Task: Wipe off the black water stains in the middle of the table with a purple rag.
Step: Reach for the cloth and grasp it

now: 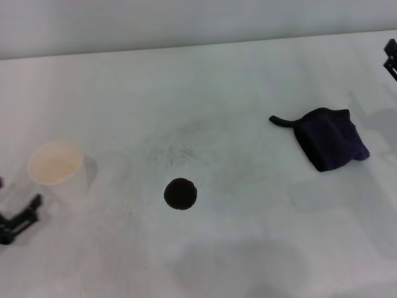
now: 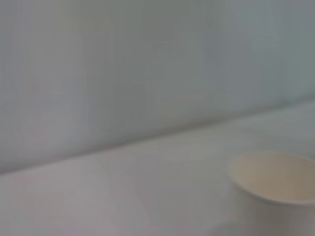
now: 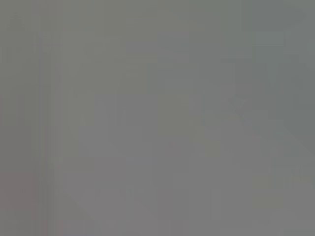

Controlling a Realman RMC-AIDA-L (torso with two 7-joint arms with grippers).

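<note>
Peeking in at frame edges: left end effector (image 1: 15, 223), right end effector (image 1: 391, 56), both cropped, finger state unreadable; purple rag (image 1: 329, 138) unheld.

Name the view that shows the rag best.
The head view: the rag lies whole on the table, to the right of the black stain, its thin strip pointing toward the middle. The left wrist view shows only a paper cup and table; the right wrist view shows nothing recognisable.

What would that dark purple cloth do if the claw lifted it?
The purple rag lies rumpled in soft folds, so it would probably droop limply. Its thin tail would likely dangle. It looks light and unlikely to slip, roll or break.
</note>
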